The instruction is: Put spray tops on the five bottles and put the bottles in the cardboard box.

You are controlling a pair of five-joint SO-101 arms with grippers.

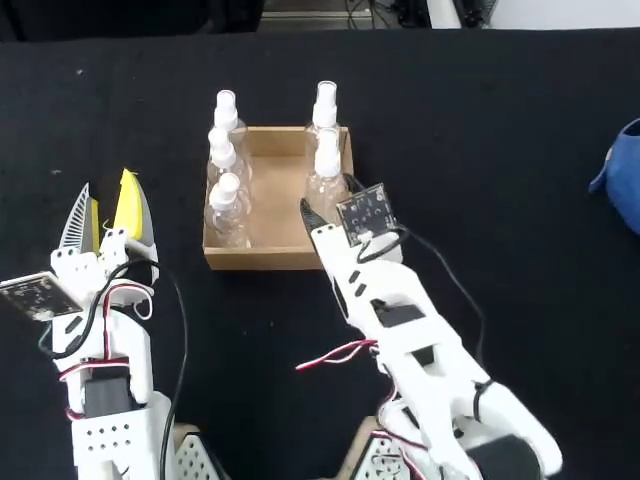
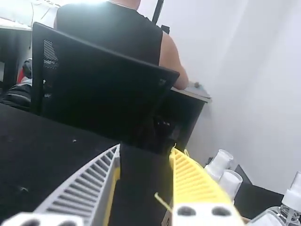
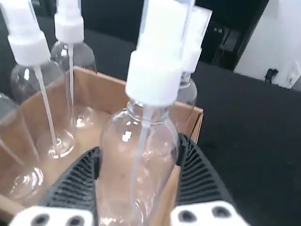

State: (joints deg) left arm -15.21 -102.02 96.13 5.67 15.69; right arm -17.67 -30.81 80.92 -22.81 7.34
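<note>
Black table [image 1: 500, 150]; right jaws clamp bottle [image 3: 136, 155], base hidden.

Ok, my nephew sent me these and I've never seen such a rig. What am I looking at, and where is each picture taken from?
These are two small robot arms at a black table. The high view looks down from above; the other two come from a camera on each arm's wrist. The left hand, yellow and white, is open and holds nothing. The right hand, black, grips a clear bottle with a white spray top at the right side of the cardboard box. Four more capped bottles stand in the box. A blue object sits at the table's right edge.
</note>
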